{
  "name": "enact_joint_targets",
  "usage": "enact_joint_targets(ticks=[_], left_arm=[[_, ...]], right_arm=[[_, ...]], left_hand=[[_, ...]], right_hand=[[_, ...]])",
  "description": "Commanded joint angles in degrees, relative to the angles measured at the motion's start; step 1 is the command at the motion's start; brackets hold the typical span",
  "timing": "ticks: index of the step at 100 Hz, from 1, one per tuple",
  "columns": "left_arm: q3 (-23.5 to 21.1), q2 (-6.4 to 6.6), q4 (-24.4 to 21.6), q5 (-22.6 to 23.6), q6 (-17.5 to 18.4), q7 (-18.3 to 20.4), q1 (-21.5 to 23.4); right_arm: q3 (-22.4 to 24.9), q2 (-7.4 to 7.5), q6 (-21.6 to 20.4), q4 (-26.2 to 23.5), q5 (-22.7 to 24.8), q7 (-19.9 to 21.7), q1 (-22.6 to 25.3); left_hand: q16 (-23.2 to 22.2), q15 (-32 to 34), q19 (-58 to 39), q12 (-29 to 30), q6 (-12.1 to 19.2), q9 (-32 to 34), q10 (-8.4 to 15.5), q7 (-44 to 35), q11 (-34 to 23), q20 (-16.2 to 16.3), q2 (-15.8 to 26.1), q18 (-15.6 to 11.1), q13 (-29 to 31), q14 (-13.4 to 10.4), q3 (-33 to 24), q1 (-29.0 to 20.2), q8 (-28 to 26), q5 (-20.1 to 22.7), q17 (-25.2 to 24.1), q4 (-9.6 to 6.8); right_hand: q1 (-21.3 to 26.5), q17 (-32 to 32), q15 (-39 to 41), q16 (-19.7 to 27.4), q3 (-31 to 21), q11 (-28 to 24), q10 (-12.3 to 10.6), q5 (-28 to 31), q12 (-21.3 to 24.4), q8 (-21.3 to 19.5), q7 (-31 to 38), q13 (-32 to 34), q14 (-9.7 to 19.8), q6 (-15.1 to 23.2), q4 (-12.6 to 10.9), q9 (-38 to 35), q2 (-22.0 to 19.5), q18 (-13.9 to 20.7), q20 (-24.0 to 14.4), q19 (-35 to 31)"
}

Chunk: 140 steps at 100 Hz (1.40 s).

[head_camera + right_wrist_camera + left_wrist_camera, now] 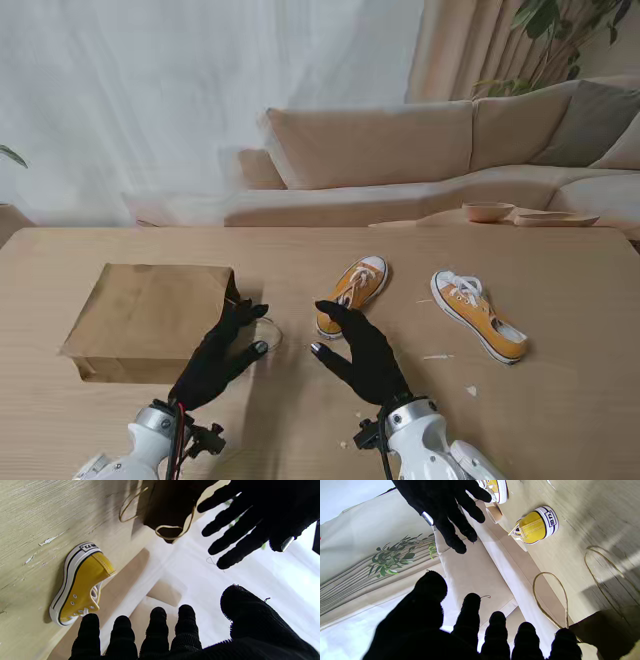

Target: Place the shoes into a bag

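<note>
Shoes: the nearer shoe lies just beyond the spread, empty right hand, looking light with soft canvas, best pinched at the stiffer heel, while the spread left hand hovers at the thin paper bag.

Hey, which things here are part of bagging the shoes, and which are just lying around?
For the job:
- brown paper bag
- nearer yellow shoe
- farther-right yellow shoe

Just lying about:
- tan bowl
- shallow tray
- sofa
</note>
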<state>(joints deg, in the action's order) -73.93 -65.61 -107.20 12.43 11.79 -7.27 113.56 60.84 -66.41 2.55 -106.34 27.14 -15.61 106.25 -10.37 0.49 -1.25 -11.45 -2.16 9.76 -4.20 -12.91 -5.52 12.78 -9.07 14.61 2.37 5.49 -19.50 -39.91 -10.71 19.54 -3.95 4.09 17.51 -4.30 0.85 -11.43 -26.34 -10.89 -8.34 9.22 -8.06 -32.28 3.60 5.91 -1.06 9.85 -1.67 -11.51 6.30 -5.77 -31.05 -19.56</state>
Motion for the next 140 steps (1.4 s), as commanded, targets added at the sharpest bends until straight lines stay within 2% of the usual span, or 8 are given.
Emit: enact_joint_targets(ticks=[1,28,50,66,91,109,122,140], left_arm=[[0.06,-0.28,-0.26,-0.09,0.01,0.96,0.37],[-0.27,-0.26,-0.39,-0.28,-0.15,1.19,0.34],[-1.29,-0.26,-0.42,-0.38,0.63,1.26,0.54],[-2.11,-0.16,-0.85,-1.29,1.11,2.02,1.05],[-3.32,-0.06,-1.35,-2.82,1.99,3.02,1.73],[-3.76,-0.05,-1.51,-3.76,2.05,3.45,1.87],[-3.86,-0.01,-1.69,-4.19,1.68,3.86,1.88],[-4.03,0.02,-1.73,-4.58,1.46,4.16,1.82]], right_arm=[[-0.15,-0.37,0.01,-0.39,0.04,0.85,0.47],[-0.30,-0.30,1.97,-1.02,0.87,1.10,0.32],[-0.78,-0.31,8.69,-2.74,3.24,1.47,-0.75],[-1.52,0.08,18.03,-4.06,6.47,4.52,-3.45],[-2.99,1.27,29.57,-1.80,10.40,12.12,-11.05],[-5.78,2.19,35.16,2.97,12.89,16.87,-17.79],[-8.68,2.32,37.72,7.28,13.63,18.25,-22.60],[-12.57,1.78,40.19,12.90,13.02,18.13,-28.28]], left_hand=[[-0.20,-0.66,0.86,-0.77,2.11,-1.00,2.75,-0.54,0.29,-0.28,2.04,-2.41,-0.65,-2.09,0.04,-0.67,0.20,-1.00,0.34,0.43],[-0.23,-0.62,0.97,-1.12,1.86,-0.93,2.41,-0.73,0.26,-0.36,1.72,-2.45,-0.62,-2.08,-0.02,-1.59,0.12,-0.89,0.38,0.32],[-0.55,-0.47,0.89,-1.73,1.71,-0.63,1.89,-1.13,-0.45,-0.27,1.00,-2.30,-0.60,-1.82,-0.78,-3.08,-0.06,-0.38,0.39,0.09],[-0.79,-0.43,0.83,-2.00,1.54,-0.53,1.63,-1.33,-0.81,-0.19,0.69,-2.28,-0.61,-1.73,-1.12,-3.54,-0.17,-0.15,0.36,0.03],[-1.09,-0.38,0.77,-2.21,1.36,-0.43,1.33,-1.54,-1.22,-0.06,0.41,-2.19,-0.62,-1.70,-1.51,-3.78,-0.30,0.04,0.32,-0.03],[-1.21,-0.39,0.76,-2.28,1.15,-0.38,1.20,-1.67,-1.39,0.00,0.33,-2.14,-0.61,-1.65,-1.77,-3.71,-0.38,0.20,0.31,-0.01],[-1.25,-0.41,0.77,-2.29,1.19,-0.42,1.07,-1.71,-1.46,0.02,0.39,-2.19,-0.61,-1.70,-1.81,-3.71,-0.41,0.26,0.31,0.01],[-1.25,-0.46,0.81,-2.29,1.15,-0.38,0.91,-1.77,-1.51,0.01,0.27,-2.19,-0.62,-1.71,-1.75,-3.66,-0.45,0.38,0.31,0.00]], right_hand=[[-0.70,-0.87,-0.83,-0.51,1.48,0.60,-2.00,-0.39,0.18,-0.73,-1.20,-1.48,2.56,2.71,1.47,0.43,-1.96,1.99,-1.48,1.79],[2.76,4.13,5.59,-2.47,0.81,-6.58,0.16,3.07,-3.20,-2.82,-1.06,0.15,2.08,0.27,0.26,0.10,-0.09,0.78,-3.95,-0.37],[8.52,12.32,22.90,-6.07,-4.90,-21.57,3.08,6.76,-8.98,-5.30,5.17,1.79,-0.39,-1.30,-6.44,0.57,3.90,-0.15,-7.69,-9.13],[2.41,16.83,31.43,-9.15,-8.97,-29.58,6.93,12.96,-11.89,-2.46,16.20,8.45,-3.66,-9.69,-1.19,-5.70,6.40,-1.58,-5.69,-23.54],[-0.18,15.92,35.88,-11.51,-7.67,-34.63,8.27,12.78,-14.02,-4.44,26.68,10.43,-4.34,-11.60,1.38,-6.42,7.61,-0.79,-0.43,-37.24],[-1.50,14.31,33.82,-10.45,-6.41,-33.09,9.43,6.02,-12.90,-3.75,24.67,6.66,-5.19,-14.60,1.83,1.33,7.05,-0.75,0.92,-36.83],[-1.92,12.86,30.36,-8.38,-5.29,-21.52,11.19,1.79,-7.61,0.42,19.08,3.66,-5.80,-17.33,1.84,1.37,6.62,-0.99,2.00,-34.64],[-4.26,11.70,28.14,-7.12,-4.36,-15.16,12.99,0.53,-5.36,1.55,17.79,1.31,-5.89,-19.73,2.25,1.51,6.28,-0.96,2.55,-32.24]])
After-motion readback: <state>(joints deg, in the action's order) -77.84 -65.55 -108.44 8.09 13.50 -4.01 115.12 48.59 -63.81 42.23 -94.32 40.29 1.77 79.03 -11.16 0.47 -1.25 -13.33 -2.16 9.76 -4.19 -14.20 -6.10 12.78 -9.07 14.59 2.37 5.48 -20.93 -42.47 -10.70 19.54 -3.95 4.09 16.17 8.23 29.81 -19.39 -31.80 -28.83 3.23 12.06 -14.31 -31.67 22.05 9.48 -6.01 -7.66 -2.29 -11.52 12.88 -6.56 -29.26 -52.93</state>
